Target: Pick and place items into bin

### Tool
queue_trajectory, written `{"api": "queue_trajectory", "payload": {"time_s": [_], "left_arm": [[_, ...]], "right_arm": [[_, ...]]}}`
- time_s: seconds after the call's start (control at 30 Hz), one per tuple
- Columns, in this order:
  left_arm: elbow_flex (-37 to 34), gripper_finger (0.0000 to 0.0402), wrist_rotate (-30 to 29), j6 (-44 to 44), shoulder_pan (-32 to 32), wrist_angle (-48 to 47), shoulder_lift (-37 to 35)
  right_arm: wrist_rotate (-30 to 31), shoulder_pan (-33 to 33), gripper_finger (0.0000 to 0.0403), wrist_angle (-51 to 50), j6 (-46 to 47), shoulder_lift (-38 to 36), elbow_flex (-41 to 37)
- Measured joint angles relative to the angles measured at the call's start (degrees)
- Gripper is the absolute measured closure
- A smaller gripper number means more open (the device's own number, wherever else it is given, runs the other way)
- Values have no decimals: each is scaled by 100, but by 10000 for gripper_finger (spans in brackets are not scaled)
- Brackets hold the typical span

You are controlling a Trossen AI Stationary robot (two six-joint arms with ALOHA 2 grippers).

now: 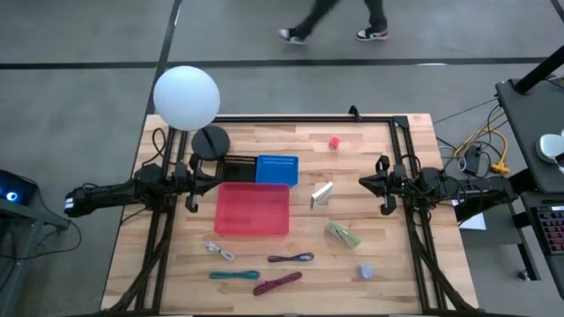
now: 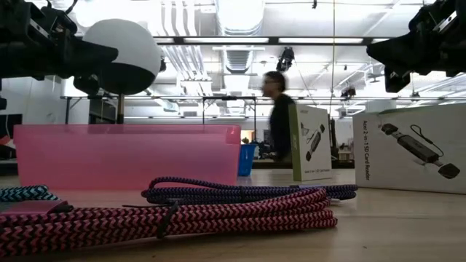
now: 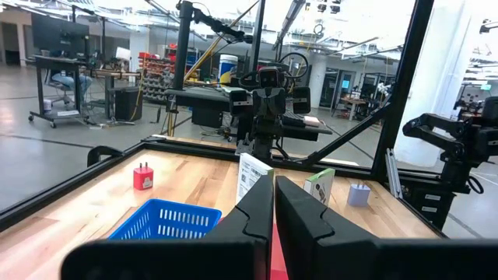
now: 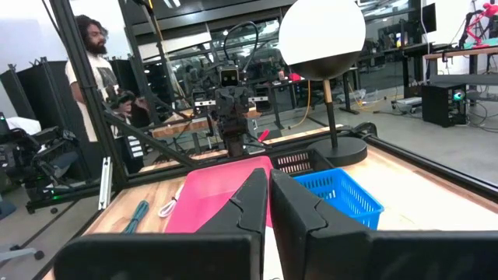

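The pink bin (image 1: 253, 210) stands on the wooden table left of centre. The items lie around it. A tiny pink cube (image 1: 334, 143) is at the far side and a whitish block (image 1: 322, 195) right of the bin. Toward the near right are a green packet (image 1: 342, 234) and a grey-blue lump (image 1: 366, 271). White (image 1: 220, 251), teal (image 1: 233, 276), purple (image 1: 291, 259) and magenta (image 1: 278, 283) cords lie near the front edge. My left gripper (image 1: 204, 181) is at the table's left and my right gripper (image 1: 365, 183) at its right. Both hang level above the table, shut on nothing and facing each other.
A blue basket (image 1: 277, 169) and a black one (image 1: 236, 167) stand behind the bin. A lamp with a white globe (image 1: 186, 97) stands at the far left. A black frame (image 1: 388, 119) rims the table. A person (image 2: 279, 124) walks beyond the far edge.
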Motion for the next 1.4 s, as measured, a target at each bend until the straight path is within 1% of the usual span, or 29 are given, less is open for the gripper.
{"api": "queue_trajectory", "payload": {"time_s": [0.3, 0.4, 0.5, 0.67, 0.83, 0.93, 0.97, 1.07, 1.13, 1.2, 1.33, 1.4], "left_arm": [[0, 402, 1, -1, 0, 0, 0], [0, 402, 2, 0, -2, -1, -2], [0, 402, 0, 0, 0, 7, -2], [0, 402, 0, -7, 0, 351, -2], [0, 402, 4, -11, 0, 1018, -4], [0, 402, -52, -12, -2, 1459, 1], [0, 402, -126, -49, -2, 1473, 13], [0, 402, -399, -576, 0, 1224, 32], [0, 402, -588, -1038, 0, 1227, 67], [0, 402, -845, -1540, 0, 1184, 84], [0, 402, -1537, -2756, 0, 1214, 63], [0, 402, -1628, -3074, 0, 1246, 65]], "right_arm": [[12, 0, 394, 2, -36, 0, 0], [309, -3, 394, 105, 49, -1, 0], [348, -4, 394, 367, 342, 0, 0], [503, -4, 394, 1264, 683, -1, 0], [669, -4, 394, 2575, 1079, -2, 2], [1051, -2, 394, 3183, 1031, -1, 2], [1186, -2, 394, 3309, 1161, -2, 3], [1546, -2, 394, 3306, 1820, 0, 6], [1675, -4, 394, 3184, 2122, 34, 6], [1683, -2, 394, 3121, 2162, 66, 4], [1677, -2, 394, 3080, 1994, 185, 4], [1676, -2, 394, 3065, 2040, 258, 4]]}}
